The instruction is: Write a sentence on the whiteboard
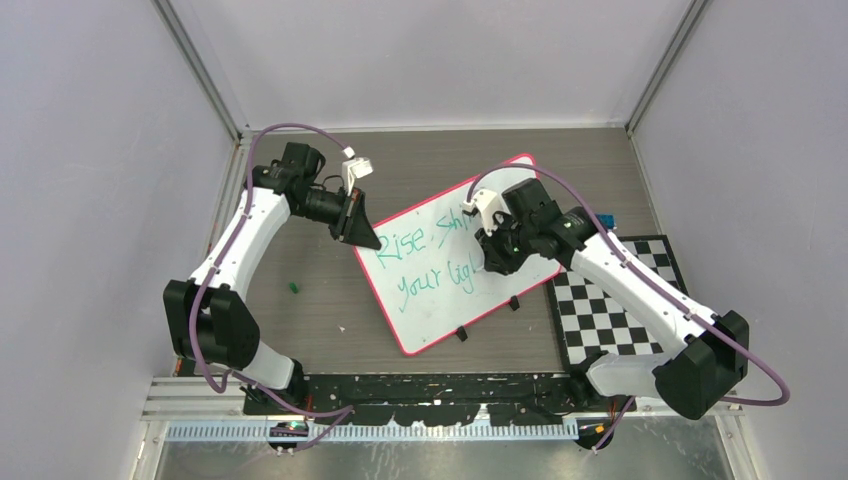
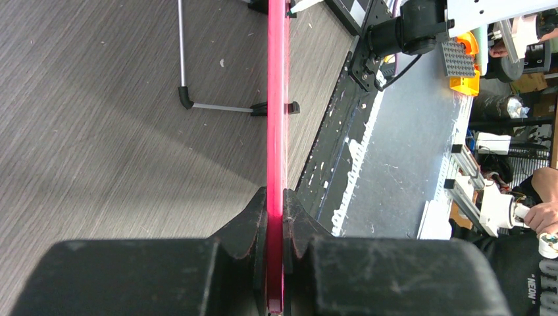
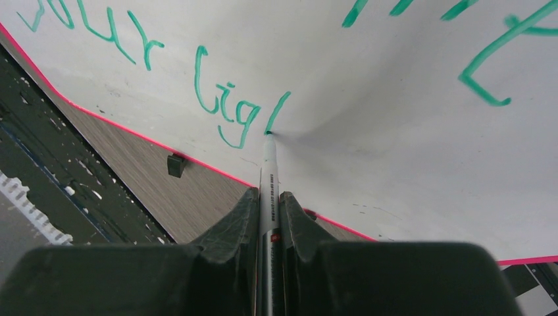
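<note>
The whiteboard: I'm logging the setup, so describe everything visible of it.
The whiteboard is a flat white rectangle with rounded corners, a thin pink-red rim and small black clips on its near long edge. It sits diagonally on the grey table. Two lines of teal writing cross it. The left gripper pinches its rim; the right gripper's marker tip touches it.

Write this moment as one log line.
left pincer: shut on whiteboard rim | right pincer: shut on marker, tip touching whiteboard | sentence: second line unfinished

Top view high above near side, facing down – wrist views close, low, grazing – all three share whiteboard (image 1: pixel 430 322)
</note>
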### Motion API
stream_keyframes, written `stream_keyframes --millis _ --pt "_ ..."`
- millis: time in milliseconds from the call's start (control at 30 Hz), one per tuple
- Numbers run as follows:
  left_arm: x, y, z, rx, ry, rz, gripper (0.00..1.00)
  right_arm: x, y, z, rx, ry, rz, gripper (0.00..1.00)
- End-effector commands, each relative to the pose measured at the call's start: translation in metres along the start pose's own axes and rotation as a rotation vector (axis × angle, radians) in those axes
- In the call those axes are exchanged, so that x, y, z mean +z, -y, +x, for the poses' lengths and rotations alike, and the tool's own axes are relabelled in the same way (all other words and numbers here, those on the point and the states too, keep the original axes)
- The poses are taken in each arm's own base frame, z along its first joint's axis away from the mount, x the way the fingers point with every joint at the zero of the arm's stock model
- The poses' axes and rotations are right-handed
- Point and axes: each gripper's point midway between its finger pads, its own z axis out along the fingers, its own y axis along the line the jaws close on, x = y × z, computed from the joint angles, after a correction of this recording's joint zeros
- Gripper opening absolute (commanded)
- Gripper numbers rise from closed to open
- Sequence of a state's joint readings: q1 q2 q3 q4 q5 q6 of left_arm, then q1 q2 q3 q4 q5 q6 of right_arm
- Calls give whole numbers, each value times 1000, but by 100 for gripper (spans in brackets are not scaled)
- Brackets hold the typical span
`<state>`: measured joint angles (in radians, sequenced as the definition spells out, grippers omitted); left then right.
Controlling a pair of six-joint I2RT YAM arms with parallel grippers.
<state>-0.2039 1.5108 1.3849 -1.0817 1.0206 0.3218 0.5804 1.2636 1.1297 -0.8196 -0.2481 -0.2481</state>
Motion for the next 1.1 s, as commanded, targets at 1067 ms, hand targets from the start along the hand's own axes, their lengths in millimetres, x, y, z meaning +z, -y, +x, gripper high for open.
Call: stream_keyframes --millis 1067 --pt "15 -3 16 21 -75 4 0 -14 9 -15 -22 48 30 0"
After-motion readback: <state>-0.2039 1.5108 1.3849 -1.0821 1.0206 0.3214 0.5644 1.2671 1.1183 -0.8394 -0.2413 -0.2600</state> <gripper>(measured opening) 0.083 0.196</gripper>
